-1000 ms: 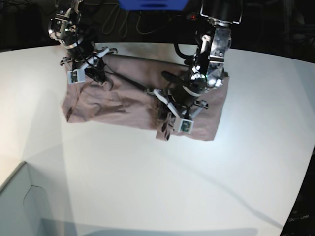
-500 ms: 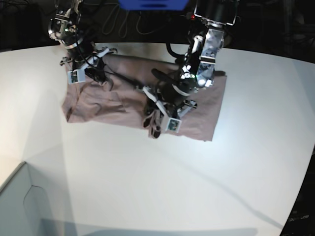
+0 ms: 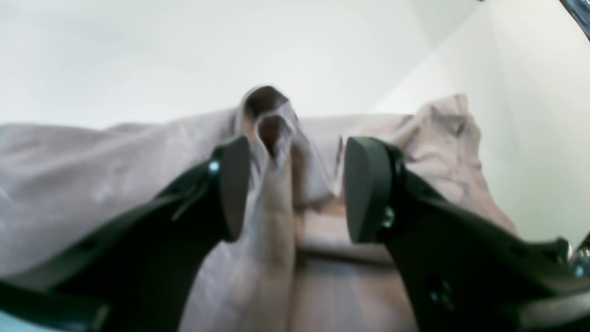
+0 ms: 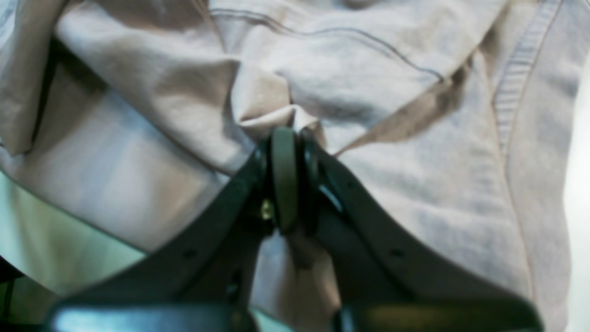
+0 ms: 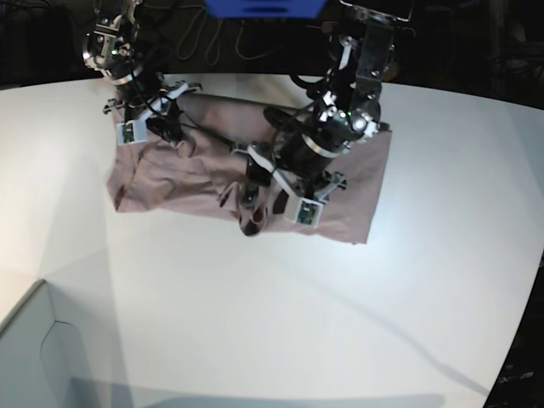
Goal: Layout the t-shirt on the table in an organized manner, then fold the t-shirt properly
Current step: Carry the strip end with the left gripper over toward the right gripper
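Note:
The pink-mauve t-shirt (image 5: 187, 174) lies spread and wrinkled on the white table (image 5: 297, 297) at the back. My right gripper (image 5: 177, 136) is shut on a pinch of fabric at the shirt's back left; in the right wrist view the gripper (image 4: 286, 138) clamps a small bunch of the shirt (image 4: 415, 184). My left gripper (image 5: 263, 204) hovers over the shirt's front edge, where a fold is bunched up. In the left wrist view the gripper (image 3: 295, 189) is open, with a raised fold of the shirt (image 3: 269, 124) between the fingers, close to the left finger (image 3: 233, 184).
A pale grey box corner (image 5: 34, 357) stands at the front left. A blue object (image 5: 263, 7) and dark cables lie beyond the table's back edge. The table (image 3: 184, 55) extends white beyond the shirt.
My left gripper has risen and opened over the shirt's front edge, and a small fold of fabric is still bunched there. The right gripper has stayed in place on the shirt.

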`<state>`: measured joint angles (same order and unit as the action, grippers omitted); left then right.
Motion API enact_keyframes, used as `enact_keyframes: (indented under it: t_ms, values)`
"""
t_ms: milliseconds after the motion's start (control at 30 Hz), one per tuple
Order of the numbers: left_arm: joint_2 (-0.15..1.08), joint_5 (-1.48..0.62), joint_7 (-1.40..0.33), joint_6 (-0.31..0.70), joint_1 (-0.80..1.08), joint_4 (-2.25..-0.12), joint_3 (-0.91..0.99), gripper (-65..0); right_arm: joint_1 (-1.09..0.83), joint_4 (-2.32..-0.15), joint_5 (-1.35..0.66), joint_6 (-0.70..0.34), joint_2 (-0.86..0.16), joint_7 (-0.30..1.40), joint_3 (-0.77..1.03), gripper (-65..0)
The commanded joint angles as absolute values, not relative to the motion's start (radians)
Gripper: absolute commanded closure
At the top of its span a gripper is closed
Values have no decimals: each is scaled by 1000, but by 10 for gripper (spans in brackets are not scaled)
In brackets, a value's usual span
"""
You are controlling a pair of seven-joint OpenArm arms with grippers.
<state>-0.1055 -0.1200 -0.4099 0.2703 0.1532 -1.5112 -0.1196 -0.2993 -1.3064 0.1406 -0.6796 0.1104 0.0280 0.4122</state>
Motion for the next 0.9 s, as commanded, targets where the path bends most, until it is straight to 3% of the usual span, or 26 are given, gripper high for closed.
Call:
enact_keyframes:
  t_ms: [0,100,300,433,867]
  values:
    - [-113,-125,-395,274,163,-1527,-124,-322,-306,-1307,176,-693,105,81,414,0]
    - [-113,-127,-387,272,196,-1540,-99,-321,-306,-1307,176,-693,105,81,414,0]
    - [-122,-128,-395,272,194,-1561,142,-321,-305,-1308,176,-693,93,81,417,0]
    - [-114,-130,-397,280,174,-1497,145,-321,-306,-1308,174,-693,90,82,415,0]
    - [-111,-130,-412,285,220,-1417,-170,-321,-305,-1308,174,-693,85,82,418,0]
